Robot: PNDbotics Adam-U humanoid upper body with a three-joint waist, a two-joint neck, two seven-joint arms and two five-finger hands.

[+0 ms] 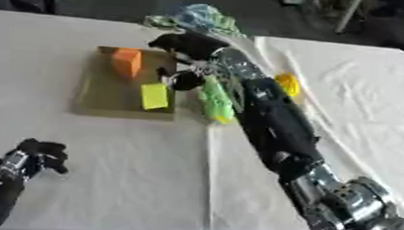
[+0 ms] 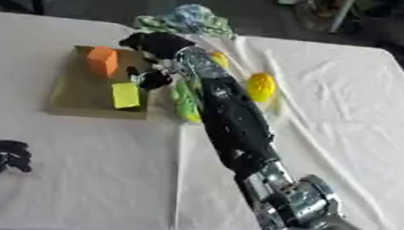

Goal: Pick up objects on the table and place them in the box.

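Blocks orange and yellow sit in the box already, my right hand hovers at its far corner, grip unreadable, while green toy and yellow ball wait beside it on the surface.

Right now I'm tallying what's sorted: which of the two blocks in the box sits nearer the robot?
The yellow block. It lies in the near part of the box; the orange block stands at the far end, by the right hand.
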